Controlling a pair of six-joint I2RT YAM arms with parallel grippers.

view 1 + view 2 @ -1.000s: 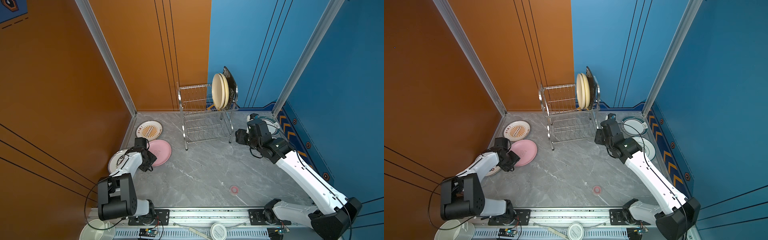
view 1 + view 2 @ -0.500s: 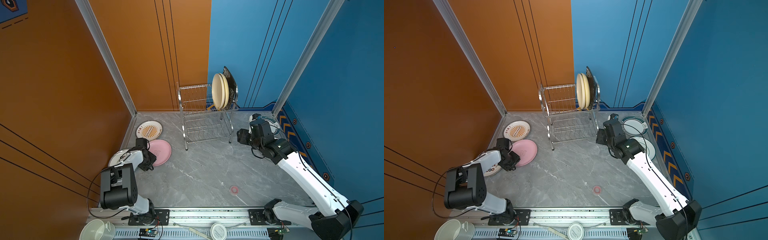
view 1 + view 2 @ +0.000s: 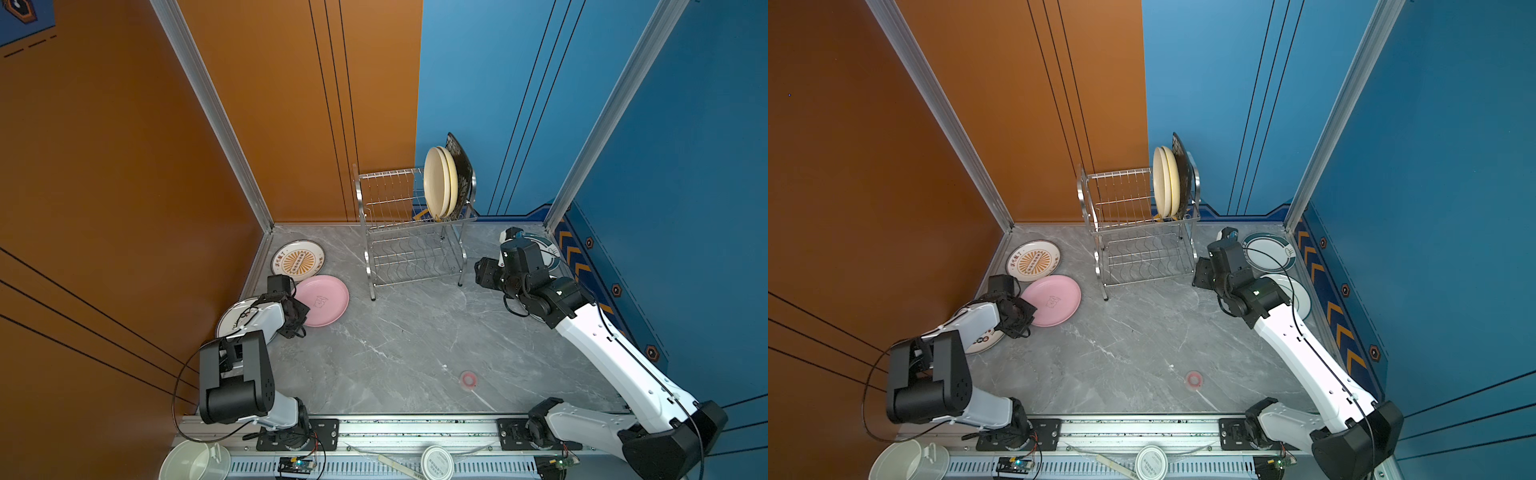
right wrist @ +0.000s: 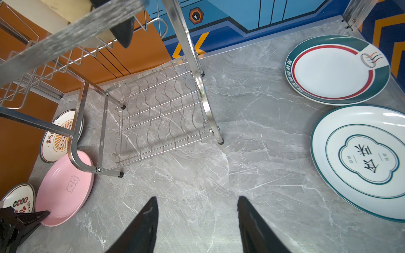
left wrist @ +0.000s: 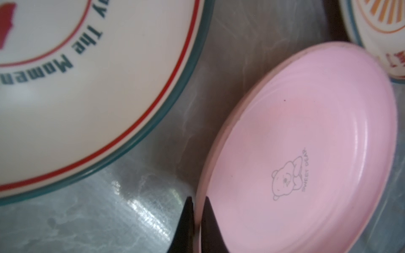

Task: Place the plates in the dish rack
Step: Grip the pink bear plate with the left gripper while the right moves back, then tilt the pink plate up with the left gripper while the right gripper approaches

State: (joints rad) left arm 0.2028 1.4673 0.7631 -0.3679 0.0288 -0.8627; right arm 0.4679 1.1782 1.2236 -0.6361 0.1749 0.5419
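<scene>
Three plates (image 3: 440, 183) are standing in the rack (image 3: 382, 199); five are lying on the table (image 3: 415, 353). The left gripper (image 5: 197, 203) is clamping the pink plate (image 5: 306, 142); the right gripper (image 4: 197, 198) is hanging with fingers (image 4: 142, 223) apart.

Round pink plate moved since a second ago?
Yes. The pink plate has moved a little closer to the front leg of the steel wire dish rack; left end effector pinches the plate's rim.

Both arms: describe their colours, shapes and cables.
The left arm and right arm each have white shell links between boxy black joints, with thin black cables looping alongside. The left pincer and right pincer end in tapered, pointed black fingers.
</scene>
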